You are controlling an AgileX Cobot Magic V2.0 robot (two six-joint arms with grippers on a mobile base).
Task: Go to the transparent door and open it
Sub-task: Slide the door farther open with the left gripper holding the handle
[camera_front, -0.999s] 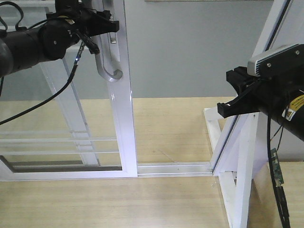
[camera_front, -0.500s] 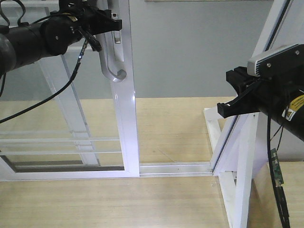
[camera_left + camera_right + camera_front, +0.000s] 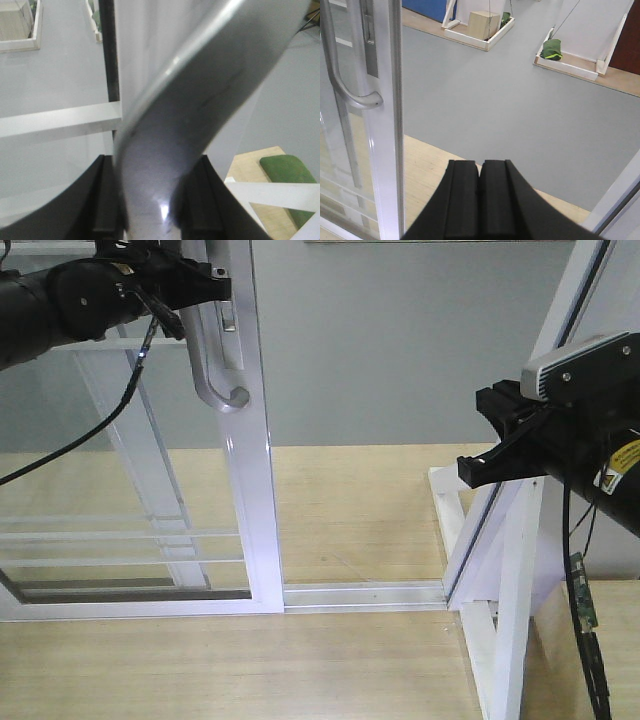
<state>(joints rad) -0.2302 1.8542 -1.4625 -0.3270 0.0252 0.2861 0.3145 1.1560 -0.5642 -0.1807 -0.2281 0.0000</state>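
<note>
We think the tall glass door in its shiny white frame (image 3: 250,490), at the left end of the white floor track (image 3: 365,592), is heavy and breakable, so our left pincer (image 3: 208,285) hugs its curved grey handle (image 3: 200,90); our right pincer (image 3: 480,192) is closed, empty.

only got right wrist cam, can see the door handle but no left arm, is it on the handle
Observer: Yes. In the front view the left gripper is at the upper part of the handle.
Operator: actually clamped or just near
Observer: Left wrist view shows the handle filling the gap between both fingers, apparently gripped.
Operator: door open at all
Observer: Front view shows bare track between the transparent door stile and the right frame, so partly open.
</note>
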